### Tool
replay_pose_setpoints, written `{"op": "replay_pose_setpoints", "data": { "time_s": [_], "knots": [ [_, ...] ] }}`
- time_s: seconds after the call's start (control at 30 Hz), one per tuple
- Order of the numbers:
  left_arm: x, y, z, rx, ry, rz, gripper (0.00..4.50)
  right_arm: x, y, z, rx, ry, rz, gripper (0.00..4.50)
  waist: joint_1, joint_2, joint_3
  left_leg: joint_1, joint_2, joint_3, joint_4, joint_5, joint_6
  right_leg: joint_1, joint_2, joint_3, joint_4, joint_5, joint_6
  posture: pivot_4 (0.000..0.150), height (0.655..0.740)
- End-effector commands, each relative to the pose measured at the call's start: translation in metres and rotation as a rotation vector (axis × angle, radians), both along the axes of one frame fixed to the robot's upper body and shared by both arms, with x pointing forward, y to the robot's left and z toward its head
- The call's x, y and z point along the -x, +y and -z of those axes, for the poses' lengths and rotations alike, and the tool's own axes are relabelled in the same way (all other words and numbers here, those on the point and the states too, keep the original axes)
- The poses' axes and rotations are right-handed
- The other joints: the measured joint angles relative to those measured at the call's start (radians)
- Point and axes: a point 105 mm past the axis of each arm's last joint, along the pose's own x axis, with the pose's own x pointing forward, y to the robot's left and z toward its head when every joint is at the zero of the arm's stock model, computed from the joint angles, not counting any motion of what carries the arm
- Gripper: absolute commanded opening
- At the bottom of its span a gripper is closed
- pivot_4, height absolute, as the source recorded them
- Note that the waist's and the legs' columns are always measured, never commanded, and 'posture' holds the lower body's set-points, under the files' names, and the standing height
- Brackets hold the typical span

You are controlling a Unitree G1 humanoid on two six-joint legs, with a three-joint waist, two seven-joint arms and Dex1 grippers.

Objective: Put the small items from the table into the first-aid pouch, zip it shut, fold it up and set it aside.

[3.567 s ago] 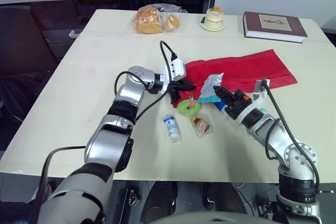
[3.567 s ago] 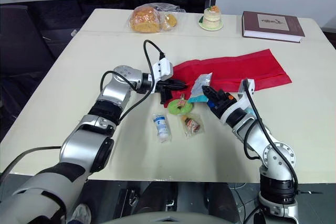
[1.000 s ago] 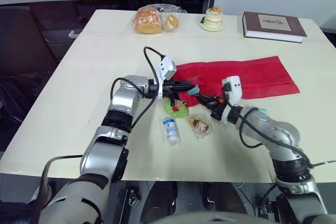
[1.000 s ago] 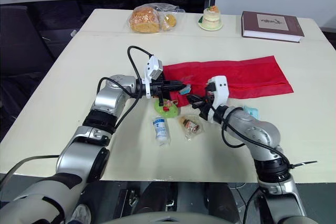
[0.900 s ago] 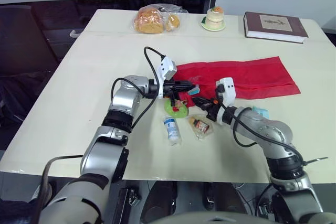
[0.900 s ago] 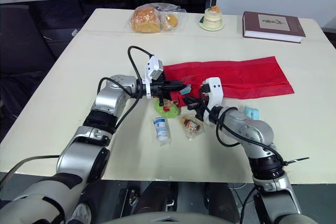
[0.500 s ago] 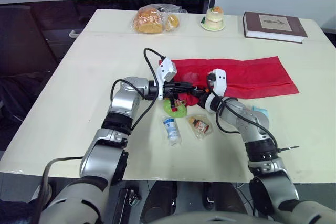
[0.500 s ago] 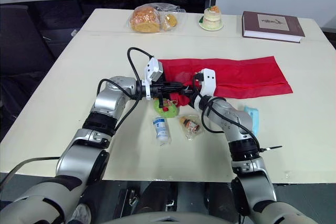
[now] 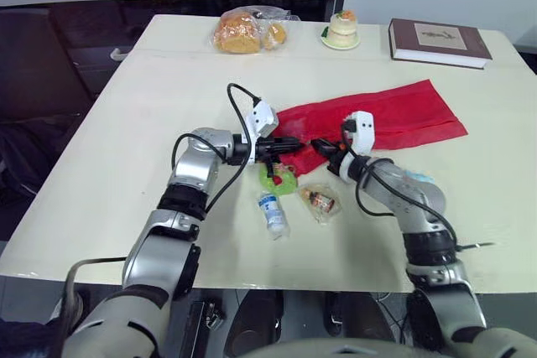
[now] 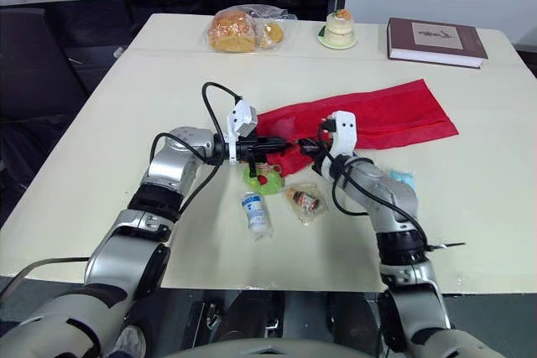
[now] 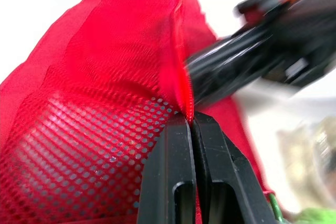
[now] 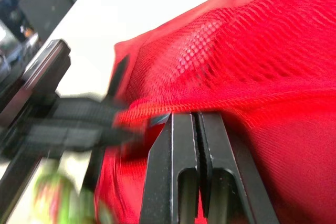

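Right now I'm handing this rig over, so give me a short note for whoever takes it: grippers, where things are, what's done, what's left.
Left gripper: shut on the pouch at its near end.
Right gripper: shut on the same end, close beside the left.
Outside the pouch, on the table: green item, bottle and packet in front of it, and a blue packet by the right arm.
Done: both grippers hold the pouch.
Left: put in all four items, zip, fold, set aside.
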Motion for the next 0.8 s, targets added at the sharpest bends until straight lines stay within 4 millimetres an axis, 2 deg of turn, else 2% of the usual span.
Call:
{"op": "replay_pose_setpoints", "data": {
  "time_s": [0.03,0.13,0.2,0.37,0.43,0.47,0.6,0.73,0.77,0.8],
  "knots": [
    [-0.007,0.008,-0.014,-0.039,-0.094,-0.004,0.00,0.030,-0.008,-0.039,0.027,-0.241,-0.114,0.07,0.000,0.000,0.000,0.000,0.000,0.000,0.000,0.000,0.000,0.000,0.000,0.000,0.000,0.000,0.000,0.150,0.7289],
    [-0.009,0.017,-0.015,-0.061,-0.109,-0.019,0.00,0.054,-0.025,-0.059,0.017,-0.415,-0.148,0.07,0.001,0.000,0.000,0.000,0.000,0.000,0.000,0.000,0.000,0.000,0.000,0.000,-0.001,0.000,0.000,0.150,0.7289],
    [-0.010,0.023,-0.015,-0.074,-0.119,-0.031,0.00,0.064,-0.034,-0.060,0.054,-0.459,-0.147,0.07,-0.001,0.000,0.000,0.000,0.000,0.000,0.000,0.000,0.000,0.001,0.000,0.000,-0.001,0.000,0.000,0.150,0.7289],
    [-0.011,0.063,-0.009,-0.178,-0.134,-0.101,0.00,0.094,-0.081,-0.051,0.252,-0.511,-0.191,0.07,0.003,0.000,0.000,0.000,0.000,0.000,0.000,0.000,0.000,0.001,0.000,0.000,-0.001,0.000,0.000,0.150,0.7289],
    [-0.009,0.077,-0.007,-0.218,-0.132,-0.117,0.00,0.100,-0.097,-0.055,0.250,-0.508,-0.176,0.62,-0.002,-0.001,0.000,0.001,0.001,0.001,0.000,0.000,0.000,0.001,0.001,0.000,-0.002,0.000,0.000,0.150,0.7289],
    [-0.008,0.085,-0.005,-0.244,-0.131,-0.127,0.00,0.102,-0.104,-0.058,0.253,-0.513,-0.160,0.68,-0.001,-0.001,0.000,0.001,0.001,0.001,0.000,0.000,0.000,0.001,0.001,0.000,-0.002,0.000,0.000,0.150,0.7289],
    [-0.009,0.113,0.000,-0.315,-0.139,-0.190,0.00,0.110,-0.130,-0.066,0.302,-0.545,-0.112,2.52,0.004,-0.001,0.000,0.001,0.001,0.001,0.000,0.000,0.000,0.001,0.001,0.000,-0.001,0.000,0.000,0.150,0.7289],
    [-0.011,0.121,-0.005,-0.294,-0.137,-0.231,0.00,0.120,-0.149,-0.073,0.330,-0.559,-0.083,4.43,0.009,-0.001,0.000,0.001,0.001,0.001,0.000,0.000,0.000,0.001,0.000,0.000,-0.002,0.000,0.000,0.150,0.7289],
    [-0.013,0.122,-0.007,-0.291,-0.145,-0.245,0.00,0.123,-0.151,-0.073,0.333,-0.556,-0.084,4.43,0.011,-0.001,0.000,0.001,0.001,0.001,0.000,0.000,0.000,0.002,0.000,0.000,-0.002,0.000,0.000,0.150,0.7289],
    [-0.015,0.123,-0.008,-0.291,-0.156,-0.262,0.30,0.124,-0.152,-0.073,0.336,-0.550,-0.088,4.49,0.010,-0.001,0.000,0.001,0.001,0.001,0.000,0.000,0.000,0.002,0.000,0.000,-0.002,0.000,0.000,0.150,0.7289]
  ]
}}
